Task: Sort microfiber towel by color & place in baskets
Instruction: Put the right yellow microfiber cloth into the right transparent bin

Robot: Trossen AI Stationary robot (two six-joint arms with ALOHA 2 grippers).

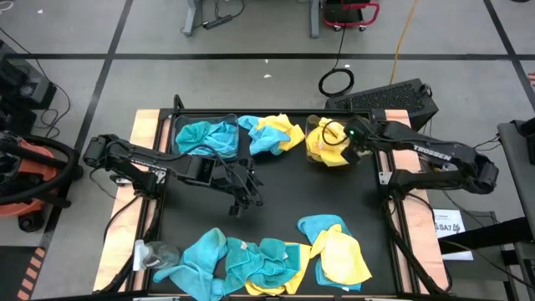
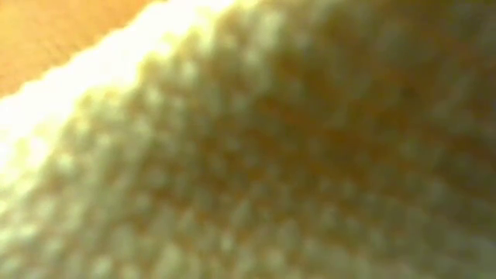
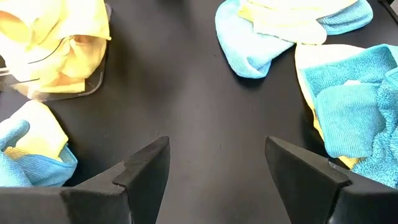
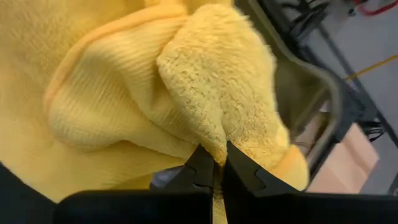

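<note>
My right gripper [image 1: 345, 140] hangs over the far-right clear basket [image 1: 336, 162] and is shut on a yellow microfiber towel [image 4: 205, 81]. More yellow towels [image 1: 320, 144] fill that basket. A second basket [image 1: 178, 135] at the far left holds teal towels [image 1: 209, 136]. My left gripper [image 3: 217, 174] stands open above the bare mat in the middle of the table, with nothing between its fingers. A yellow cloth fills the low view [image 2: 248, 155]. My right gripper pinches a bunched fold of the yellow towel [image 4: 214, 144] between its two fingertips. The fingers come from above, slanting down. The rest of the towel spreads out below the fingers onto the yellow cloth in the basket.
A teal and a yellow towel [image 1: 272, 134] lie between the two baskets. A mixed heap of teal and yellow towels [image 1: 276, 255] runs along the near edge. A clear plastic thing [image 1: 152, 252] lies at the near left. The middle of the black mat [image 1: 292, 192] is bare.
</note>
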